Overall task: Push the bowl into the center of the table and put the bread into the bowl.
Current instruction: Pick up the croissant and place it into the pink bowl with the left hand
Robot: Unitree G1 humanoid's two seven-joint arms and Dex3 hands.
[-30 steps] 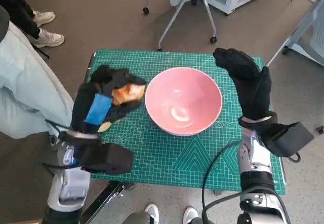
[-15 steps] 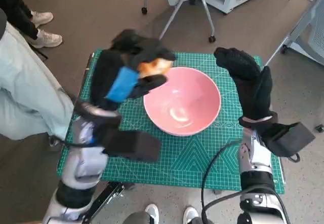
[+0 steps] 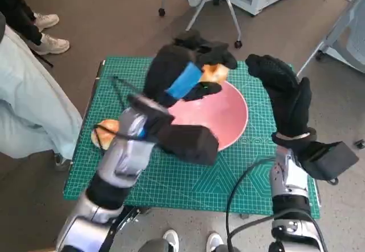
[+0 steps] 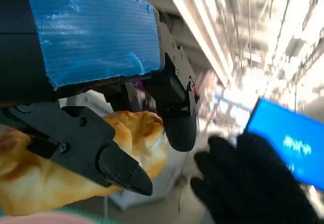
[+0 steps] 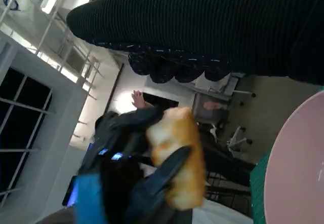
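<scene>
- Left hand (image 3: pixel 191 69) raised over far rim of pink bowl (image 3: pixel 228 112), fingers closed round bread (image 3: pixel 214 72); bread clamped btwn black fingers (image 4: pixel 174 115) in left wrist view, off the table.
- Bowl sits near mid of green cutting mat (image 3: pixel 188 178), partly hidden by left forearm.
- Right hand (image 3: pixel 285 95) upright just beside bowl's right rim, gloved fingers apart, holding nothing; contact w/ bowl unclear.
- 2nd bread piece (image 3: pixel 105 133) lying on mat near left edge, well apart from bowl.
- Person's legs (image 3: pixel 31 101) left of table.
</scene>
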